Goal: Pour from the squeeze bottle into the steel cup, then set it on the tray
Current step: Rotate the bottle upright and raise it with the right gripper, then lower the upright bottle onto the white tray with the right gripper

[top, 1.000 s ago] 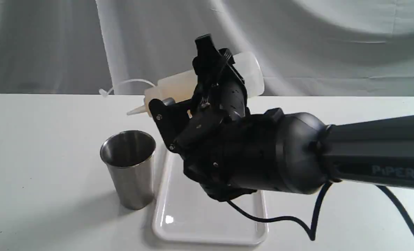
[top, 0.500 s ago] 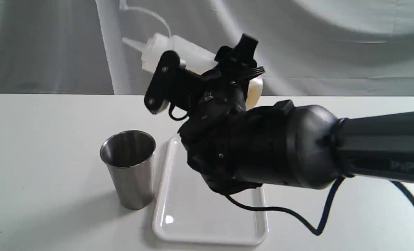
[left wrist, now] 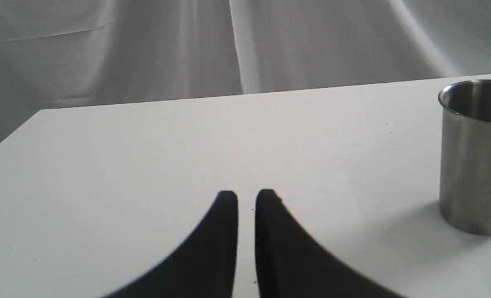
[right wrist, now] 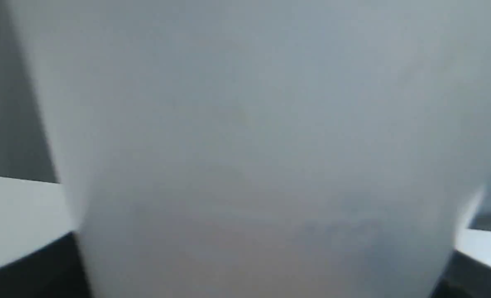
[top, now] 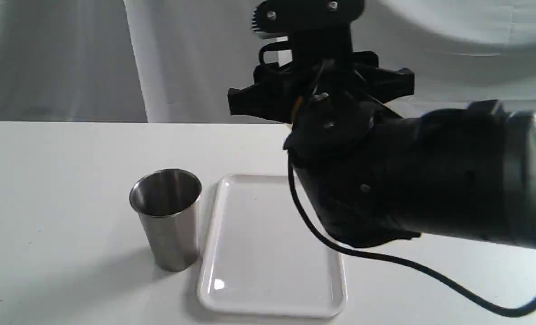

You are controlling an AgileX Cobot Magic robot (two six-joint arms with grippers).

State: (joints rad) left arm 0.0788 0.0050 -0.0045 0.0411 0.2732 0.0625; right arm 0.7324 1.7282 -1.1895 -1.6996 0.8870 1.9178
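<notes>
The squeeze bottle (right wrist: 245,157) fills the right wrist view as a blurred whitish wall with an amber tint low down. My right gripper (top: 320,90) is shut on it, held high above the far end of the tray (top: 272,302). In the exterior view the gripper and wrist hide the bottle. The steel cup (top: 166,216) stands upright just left of the tray, and it also shows in the left wrist view as the steel cup (left wrist: 475,157). My left gripper (left wrist: 246,194) is shut and holds nothing, low over the bare table and apart from the cup.
The white table (top: 46,203) ends at a grey draped curtain (top: 69,58) behind. The right arm (top: 453,180) bulks over the tray's right side, and its black cable (top: 407,266) hangs down to the table there.
The right gripper has turned the bottle from nozzle-down toward the cup to upright, rising and shifting right. The bottle went out of sight behind the wrist. Cup and tray stayed put.
</notes>
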